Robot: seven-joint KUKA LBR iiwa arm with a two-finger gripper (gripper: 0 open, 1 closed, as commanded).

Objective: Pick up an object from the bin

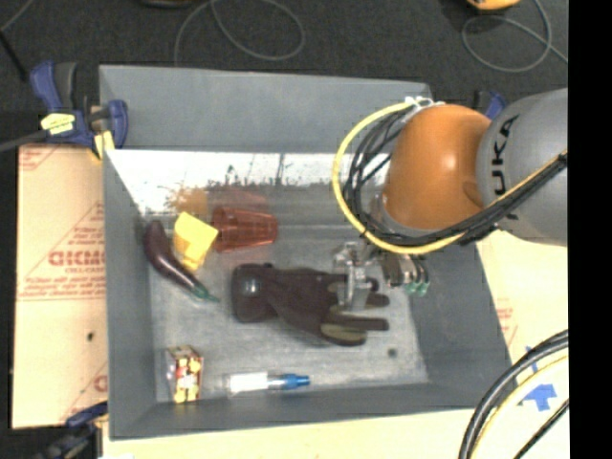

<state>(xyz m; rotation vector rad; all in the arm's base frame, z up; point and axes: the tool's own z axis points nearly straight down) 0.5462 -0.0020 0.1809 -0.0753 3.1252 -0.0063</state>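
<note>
The pick looks begun but not finished. The tool [356, 299] is down inside the grey metal bin [287, 103], below the arm's orange wrist cover, and its tip is at the near end of a dark brown glove [282, 299], or something much like one. The glove lies flat on the bin floor and stretches away from the tool toward the side opposite the arm. The tool seems to touch the glove or stand just above it, where the paler finger-like ends of the glove stick out beneath and just beside it. Whether the tool is apart or together cannot be told from this angle, so no grasp can be claimed, and the glove looks to be resting on the floor, not lifted. As I judge it, the approach and descent are done. Closing on the glove, or confirming the closure, and then raising it clear of the bin are left. Everything else lies well apart from the tool and looks untouched. A reddish translucent cup [244, 228] lies on its side with a yellow block [194, 237] just beside it. A purple toy aubergine [167, 256] lies next to that block, farther from the tool. Toward the bin's front wall a white pen-like tube with a blue cap [268, 382] lies flat, and farther along that wall a small patterned box [184, 373] sits in the corner farthest from the tool.
</note>
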